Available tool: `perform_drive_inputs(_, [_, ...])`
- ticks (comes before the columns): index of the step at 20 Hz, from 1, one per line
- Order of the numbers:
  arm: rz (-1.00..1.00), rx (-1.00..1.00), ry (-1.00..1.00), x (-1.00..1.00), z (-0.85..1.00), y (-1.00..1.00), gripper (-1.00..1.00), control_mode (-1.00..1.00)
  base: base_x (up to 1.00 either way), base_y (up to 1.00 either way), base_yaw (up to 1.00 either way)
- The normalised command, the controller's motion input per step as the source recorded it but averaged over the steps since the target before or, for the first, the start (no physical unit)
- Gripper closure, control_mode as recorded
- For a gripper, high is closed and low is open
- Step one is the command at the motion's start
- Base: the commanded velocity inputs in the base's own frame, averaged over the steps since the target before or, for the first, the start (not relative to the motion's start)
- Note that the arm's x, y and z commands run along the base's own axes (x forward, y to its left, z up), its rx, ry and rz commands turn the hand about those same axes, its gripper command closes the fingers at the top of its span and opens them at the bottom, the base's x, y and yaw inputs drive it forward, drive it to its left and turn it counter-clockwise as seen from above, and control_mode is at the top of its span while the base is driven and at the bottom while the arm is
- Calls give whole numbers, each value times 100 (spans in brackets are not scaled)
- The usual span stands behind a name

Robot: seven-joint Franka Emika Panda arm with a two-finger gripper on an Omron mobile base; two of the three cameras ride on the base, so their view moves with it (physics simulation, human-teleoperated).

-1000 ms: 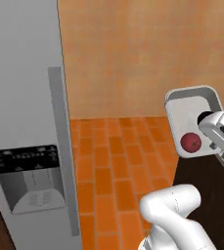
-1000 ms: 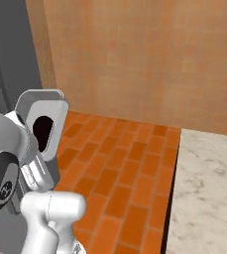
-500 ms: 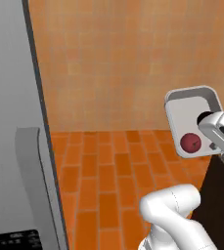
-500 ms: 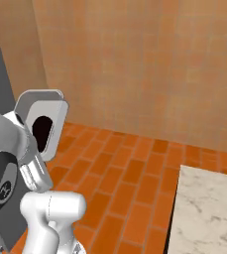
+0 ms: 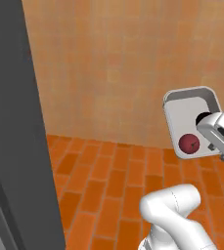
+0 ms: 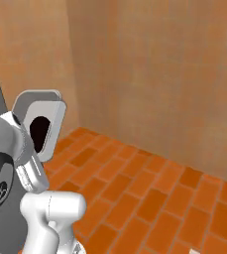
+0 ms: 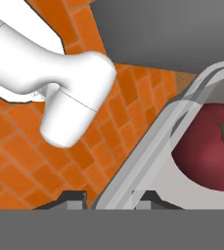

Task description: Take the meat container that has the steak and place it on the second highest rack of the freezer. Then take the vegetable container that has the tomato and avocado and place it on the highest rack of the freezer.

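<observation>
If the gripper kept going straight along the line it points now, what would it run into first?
Judging by the hand view, the gripper, shut on the rim of the vegetable container, points down at the brick floor. Past the container, the floor or the robot's own arm looks nearest; depth is unclear.

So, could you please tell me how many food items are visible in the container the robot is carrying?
2: the tomato low in the grey container, and a blackish avocado seen in the right base view. Others may be hidden.

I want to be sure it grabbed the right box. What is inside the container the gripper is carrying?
A dark-red tomato lies in the grey container. A blackish shape, likely the avocado, shows in the right base view. Its rim and the arm hide the rest.
</observation>
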Motion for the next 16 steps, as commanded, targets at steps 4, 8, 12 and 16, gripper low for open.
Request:
perform_drive_inputs(4, [0, 0, 0, 0, 0, 0, 100, 100, 42, -29, 69])
perform_drive_inputs(8, [0, 0, 0, 0, 0, 0, 100, 100, 5, -2, 83])
perform_drive_inputs(12, [0, 0, 0, 0, 0, 0, 100, 100, -6, 0, 75])
perform_drive_inputs(16, [0, 0, 0, 0, 0, 0, 100, 100, -7, -3, 63])
